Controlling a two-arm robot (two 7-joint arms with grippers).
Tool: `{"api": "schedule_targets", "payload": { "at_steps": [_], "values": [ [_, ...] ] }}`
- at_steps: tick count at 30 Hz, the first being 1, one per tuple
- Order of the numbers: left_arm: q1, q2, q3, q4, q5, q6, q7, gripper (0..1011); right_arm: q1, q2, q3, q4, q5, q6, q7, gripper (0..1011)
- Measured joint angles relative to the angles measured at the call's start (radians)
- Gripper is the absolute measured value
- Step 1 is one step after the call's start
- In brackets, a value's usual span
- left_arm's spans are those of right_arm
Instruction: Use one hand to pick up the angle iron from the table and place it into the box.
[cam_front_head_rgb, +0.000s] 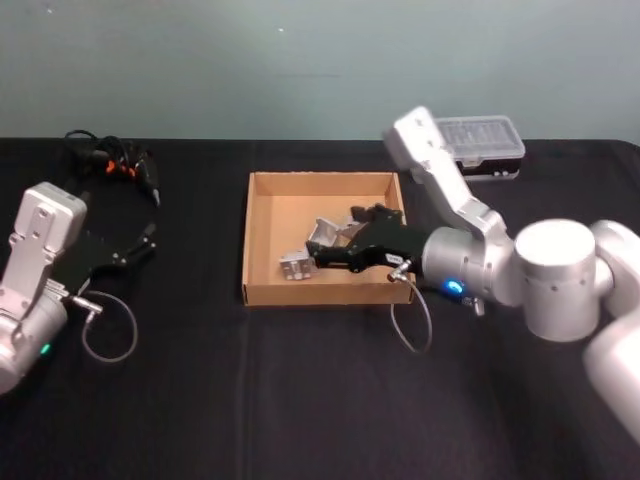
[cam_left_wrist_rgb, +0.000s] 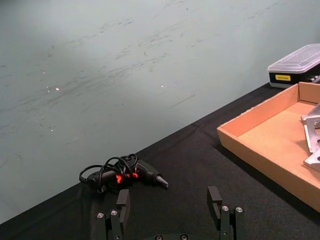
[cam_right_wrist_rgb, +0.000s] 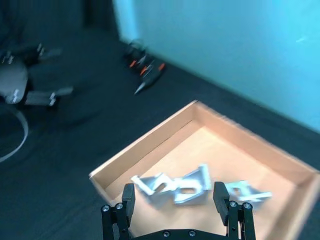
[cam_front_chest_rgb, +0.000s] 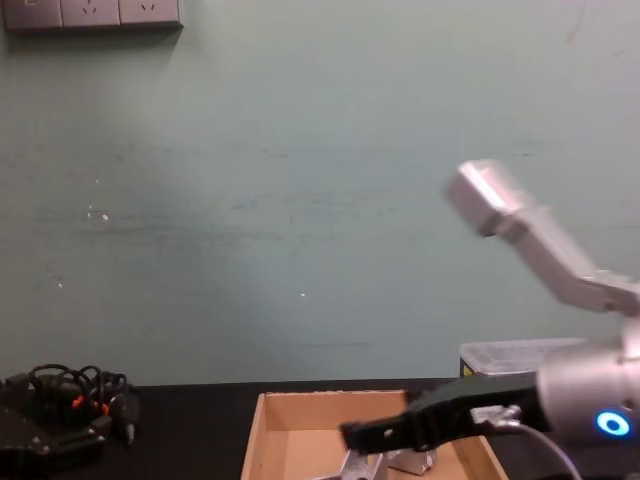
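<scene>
Backing the black table (cam_front_head_rgb: 200, 400) (cloth-covered) stands a teal wall (cam_front_head_rgb: 300, 60).

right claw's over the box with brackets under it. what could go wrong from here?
1. The right claw is open just above the angle irons in the box; pulling out low could snag one and drag it.
2. Its cable loop hangs over the box's front wall and might catch the rim and shift the box.
3. The plastic case sits close behind the right arm's elbow, so a wide swing back may bump it.

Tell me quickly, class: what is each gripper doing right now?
Left gripper: open, empty, parked over the table.
Right gripper: open, empty, above the angle irons in the box.
</scene>
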Motion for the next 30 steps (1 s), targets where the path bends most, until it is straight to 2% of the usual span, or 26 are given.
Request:
{"api": "schedule_targets", "payload": {
  "at_steps": [2,3,6,7,10,14,22,30],
  "values": [
    [0.000,0.000,0.000,0.000,0.000,0.000,0.000,1011,-0.082,0.006,0.053,-0.070,-0.001,-0.069,-0.086,1000],
    [0.000,0.000,0.000,0.000,0.000,0.000,0.000,1011,-0.082,0.006,0.053,-0.070,-0.001,-0.069,-0.086,1000],
    [0.000,0.000,0.000,0.000,0.000,0.000,0.000,1011,-0.175,0.002,0.103,-0.128,-0.019,-0.169,-0.176,1000],
    [0.000,0.000,0.000,0.000,0.000,0.000,0.000,1011,-0.175,0.002,0.103,-0.128,-0.019,-0.169,-0.176,1000],
    [0.000,0.000,0.000,0.000,0.000,0.000,0.000,1011,-0.230,-0.006,0.133,-0.147,-0.036,-0.240,-0.227,1000],
    [0.000,0.000,0.000,0.000,0.000,0.000,0.000,1011,-0.261,-0.018,0.153,-0.145,-0.053,-0.291,-0.256,1000],
    [0.000,0.000,0.000,0.000,0.000,0.000,0.000,1011,-0.282,-0.050,0.174,-0.121,-0.100,-0.321,-0.313,1000],
    [0.000,0.000,0.000,0.000,0.000,0.000,0.000,1011,-0.283,-0.054,0.176,-0.119,-0.106,-0.317,-0.321,1000]
  ]
}}
